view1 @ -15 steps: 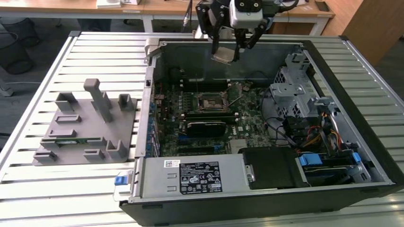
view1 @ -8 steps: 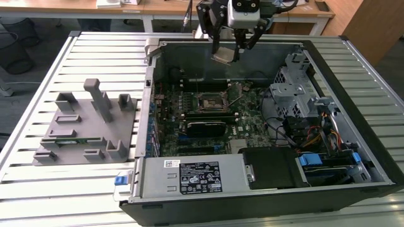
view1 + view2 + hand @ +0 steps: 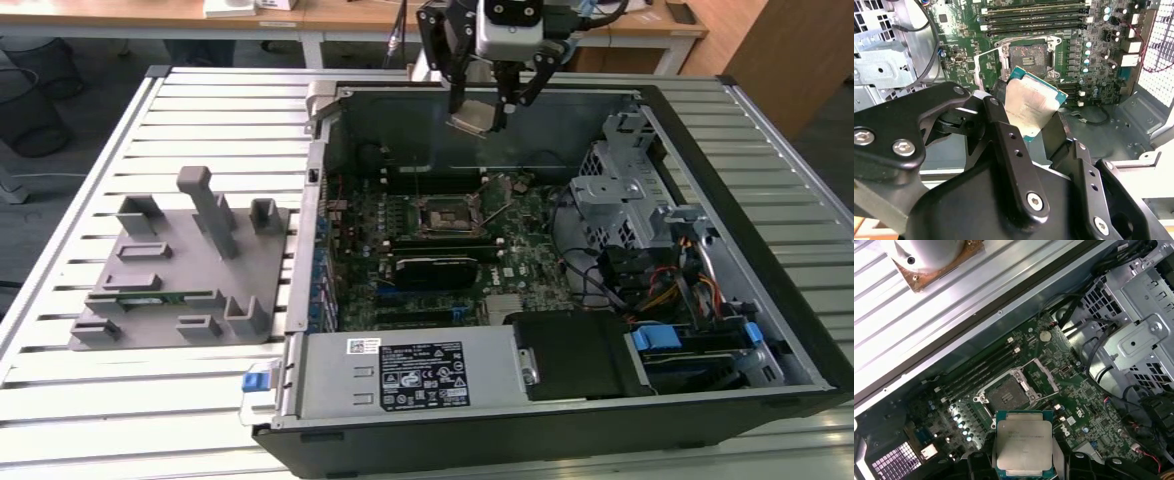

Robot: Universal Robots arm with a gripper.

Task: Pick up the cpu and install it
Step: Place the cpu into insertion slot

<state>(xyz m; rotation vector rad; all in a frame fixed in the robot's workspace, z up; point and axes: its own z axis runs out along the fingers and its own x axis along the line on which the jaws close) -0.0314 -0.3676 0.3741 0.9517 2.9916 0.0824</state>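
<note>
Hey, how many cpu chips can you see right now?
1. The cpu is clamped in the gripper, above the open computer case. Slots in the grey fixture could hide another.

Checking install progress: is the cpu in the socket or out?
Out. The gripper holds the cpu in the air above the motherboard; the socket is empty, its frame open.

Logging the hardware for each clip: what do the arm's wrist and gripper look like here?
The gripper is matte black, built of flat, rounded linkage bars. Its fingers carry small holes and silver screws at the pivots. Above it sits a pale grey housing, with dark cables looping beside the wrist.
</note>
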